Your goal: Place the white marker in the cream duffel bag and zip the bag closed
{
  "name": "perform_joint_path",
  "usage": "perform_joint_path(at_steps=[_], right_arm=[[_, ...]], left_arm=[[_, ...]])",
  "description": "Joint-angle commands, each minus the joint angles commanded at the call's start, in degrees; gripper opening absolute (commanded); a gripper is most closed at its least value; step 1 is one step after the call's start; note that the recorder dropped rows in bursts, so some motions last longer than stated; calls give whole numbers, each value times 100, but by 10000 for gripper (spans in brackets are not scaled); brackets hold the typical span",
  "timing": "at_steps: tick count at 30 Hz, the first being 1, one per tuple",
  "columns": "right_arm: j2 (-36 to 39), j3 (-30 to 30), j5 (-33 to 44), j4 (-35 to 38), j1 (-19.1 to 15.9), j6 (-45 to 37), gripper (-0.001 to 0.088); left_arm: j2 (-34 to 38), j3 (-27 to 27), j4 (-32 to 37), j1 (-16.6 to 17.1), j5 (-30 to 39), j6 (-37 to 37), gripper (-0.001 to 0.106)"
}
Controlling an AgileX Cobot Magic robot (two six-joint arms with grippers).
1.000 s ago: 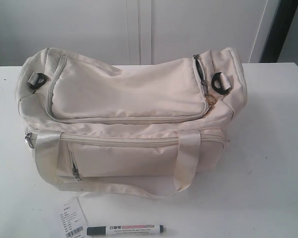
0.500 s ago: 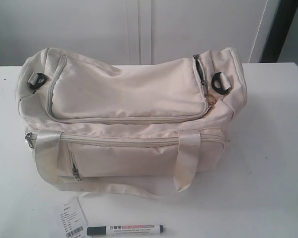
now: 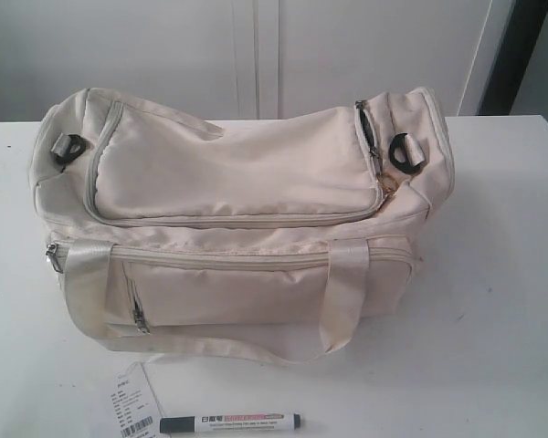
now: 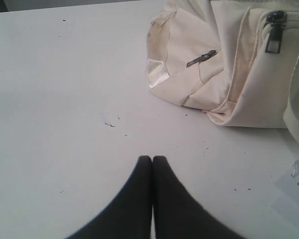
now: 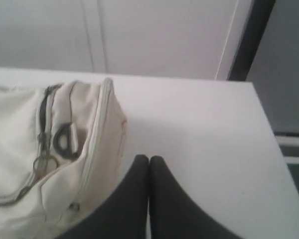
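The cream duffel bag point(image 3: 237, 219) lies in the middle of the white table, its grey top zipper point(image 3: 228, 222) shut along most of its length. The white marker point(image 3: 230, 422) lies flat on the table in front of the bag, near the front edge, black cap to the left. Neither gripper shows in the exterior view. My left gripper point(image 4: 152, 159) is shut and empty over bare table, with the bag's end point(image 4: 229, 59) off to one side. My right gripper point(image 5: 149, 159) is shut and empty beside the bag's other end point(image 5: 55, 149).
A white paper barcode tag point(image 3: 133, 406) lies just left of the marker and shows at the edge of the left wrist view point(image 4: 294, 191). Strap handles point(image 3: 347, 292) hang down the bag's front. The table's right edge point(image 5: 269, 139) drops off beyond the right gripper.
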Motion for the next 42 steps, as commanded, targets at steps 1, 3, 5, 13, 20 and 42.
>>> perform_joint_path(at_steps=[1, 3, 5, 13, 20, 42], right_arm=[[132, -109, 78, 148, 0, -102, 0], [418, -288, 127, 315, 0, -113, 0], [685, -467, 200, 415, 0, -179, 2], [1624, -1149, 528, 1071, 0, -593, 270], [2358, -1630, 567, 1071, 0, -593, 632], [4976, -3396, 320, 1098, 0, -583, 633]], left_arm=[[0, 0, 0, 0, 0, 0, 0], [0, 0, 0, 0, 0, 0, 0], [0, 0, 0, 0, 0, 0, 0], [0, 0, 0, 0, 0, 0, 0], [0, 0, 0, 0, 0, 0, 0], [0, 0, 0, 0, 0, 0, 0]])
